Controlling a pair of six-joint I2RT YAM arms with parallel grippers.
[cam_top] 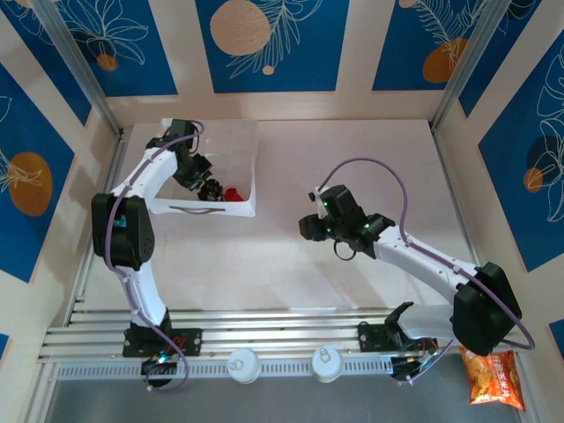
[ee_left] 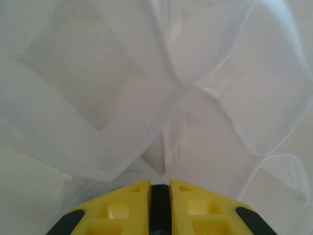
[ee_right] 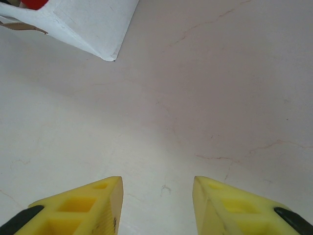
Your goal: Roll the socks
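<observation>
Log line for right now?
left gripper: shut, at white box | right gripper: open, over table | red sock: in box

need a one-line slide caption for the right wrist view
Open right claw hovers over the tabletop, white box corner and a glimpse of red sock at upper left.

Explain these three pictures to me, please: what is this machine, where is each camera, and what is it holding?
Two robot arms are bolted to a pale table. One picture looks down from above; the other two come from wrist cameras, so yellow fingers show at the bottom. The left gripper reaches into a white fabric storage box, fingers almost together; whether they pinch anything, I cannot tell. A small red fabric sock lies in that box. The right gripper hangs open over bare table, holding nothing.
</observation>
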